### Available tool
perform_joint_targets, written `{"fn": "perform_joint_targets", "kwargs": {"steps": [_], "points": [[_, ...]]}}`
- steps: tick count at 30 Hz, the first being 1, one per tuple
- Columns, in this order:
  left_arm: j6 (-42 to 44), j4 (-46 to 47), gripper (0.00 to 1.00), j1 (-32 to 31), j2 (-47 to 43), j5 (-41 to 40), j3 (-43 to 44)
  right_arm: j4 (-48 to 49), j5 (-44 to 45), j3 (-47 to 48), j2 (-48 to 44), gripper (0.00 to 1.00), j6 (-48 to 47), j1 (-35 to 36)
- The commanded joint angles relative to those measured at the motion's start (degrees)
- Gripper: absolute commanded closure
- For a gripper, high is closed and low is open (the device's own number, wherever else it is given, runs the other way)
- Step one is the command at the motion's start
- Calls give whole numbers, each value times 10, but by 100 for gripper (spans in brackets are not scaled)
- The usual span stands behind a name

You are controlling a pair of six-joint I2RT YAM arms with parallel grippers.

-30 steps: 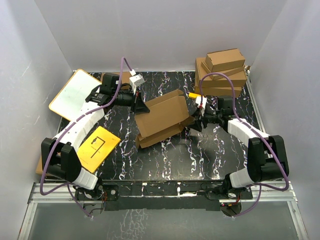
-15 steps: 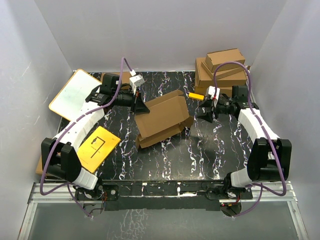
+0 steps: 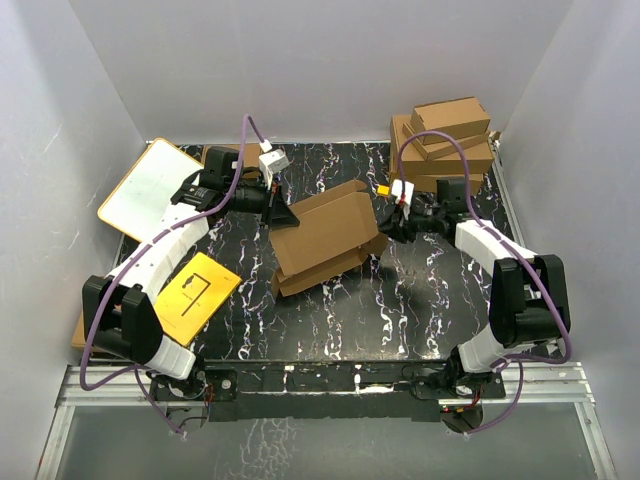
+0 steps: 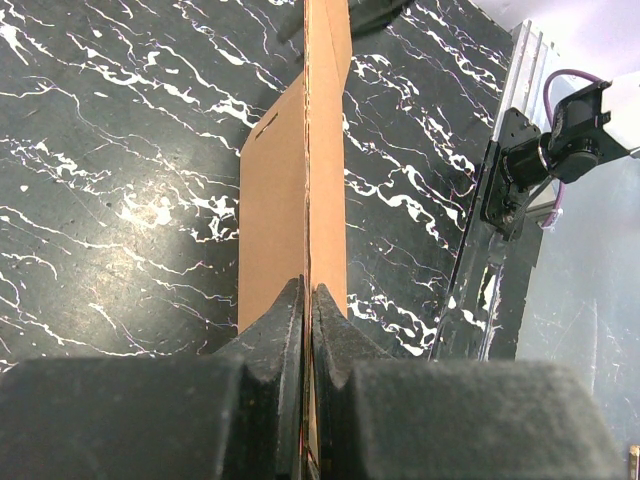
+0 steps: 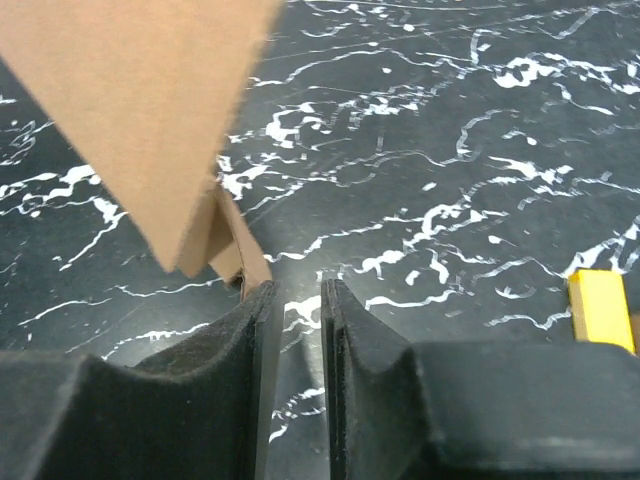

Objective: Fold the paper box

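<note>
Brown cardboard paper box [image 3: 325, 240] mid black bench [image 3: 400, 310], room along near edge, left hand [image 4: 308, 300] clamping it, right hand [image 5: 298, 290] barely parted, empty, beside it

In front of the paper box [image 3: 325, 240] the table [image 3: 400, 310] is free for passing. A stack of cardboard boxes [image 3: 445, 145] blocks the far right corner; a yellow card [image 3: 197, 290] lies front left.

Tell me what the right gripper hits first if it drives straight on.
Most likely the cardboard box: its lower corner sits just ahead of the right gripper, slightly off the jaws' line. Depth is unclear, so it might slip past.
</note>
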Motion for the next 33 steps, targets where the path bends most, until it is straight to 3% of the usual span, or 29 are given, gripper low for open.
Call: {"fn": "perform_joint_targets", "kwargs": {"steps": [1, 6, 11, 20, 33], "points": [[23, -22, 100, -1, -3, -14, 5, 18, -53, -22, -15, 69, -121, 8], [23, -21, 100, -1, 1, -14, 5, -59, -91, -30, -22, 60, -247, 7], [22, -18, 100, -1, 3, -11, 4, -92, -104, -25, -19, 56, -270, 10], [20, -14, 100, -1, 1, -10, 0, -89, -96, -28, -19, 52, -257, 27], [18, -9, 100, -1, -1, -8, -7, 29, -74, -73, -32, 53, -129, 44]]}}
